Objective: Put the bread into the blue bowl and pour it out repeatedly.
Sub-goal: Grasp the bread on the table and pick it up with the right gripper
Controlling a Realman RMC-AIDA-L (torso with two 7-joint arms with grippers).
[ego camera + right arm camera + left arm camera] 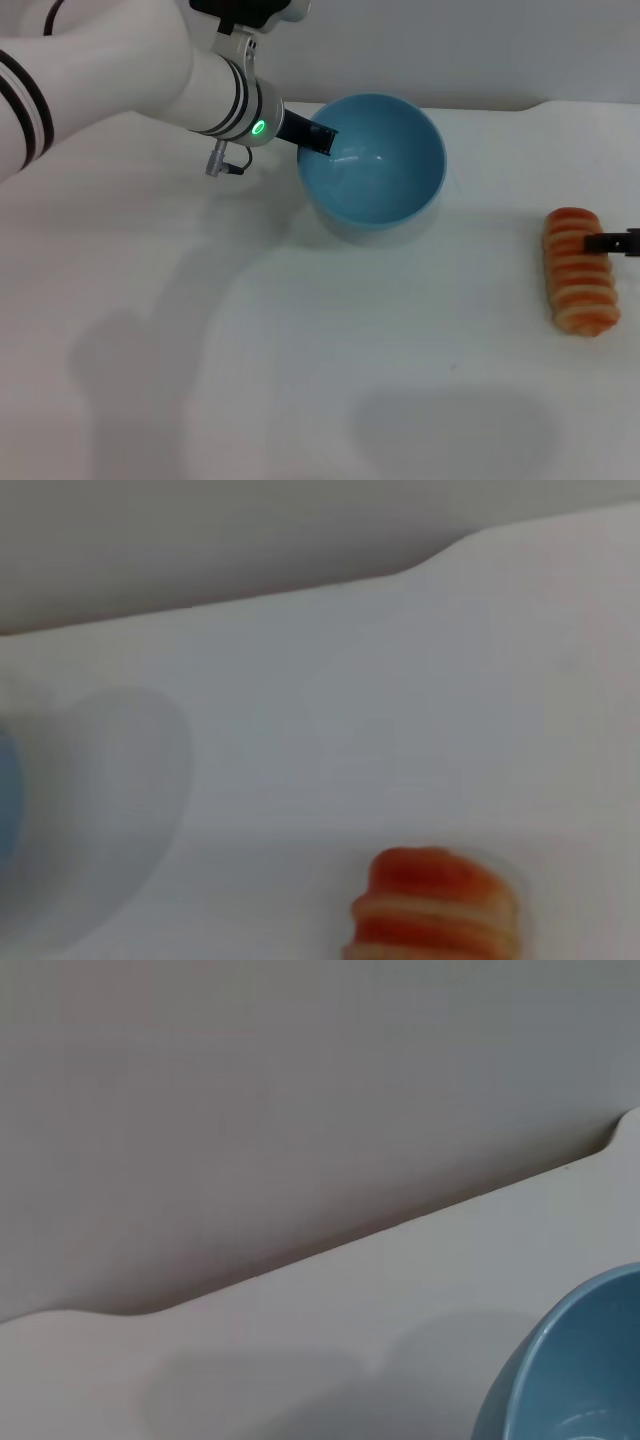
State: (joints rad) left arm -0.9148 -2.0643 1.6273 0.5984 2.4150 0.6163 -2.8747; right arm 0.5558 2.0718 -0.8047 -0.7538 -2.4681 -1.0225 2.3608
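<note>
The blue bowl is at the back middle of the white table, tilted with its opening toward me and nothing inside. My left gripper is at the bowl's left rim, its dark fingers shut together, reaching over the rim into the bowl. Part of the bowl also shows in the left wrist view. The bread, an orange-tan ridged loaf, lies on the table at the right. A dark part of my right gripper reaches in from the right edge over the loaf's far end. The loaf's end shows in the right wrist view.
The white table stretches from the front to a grey wall at the back. Its back edge has a step near the right. The left arm's shadow falls on the table at the left and front.
</note>
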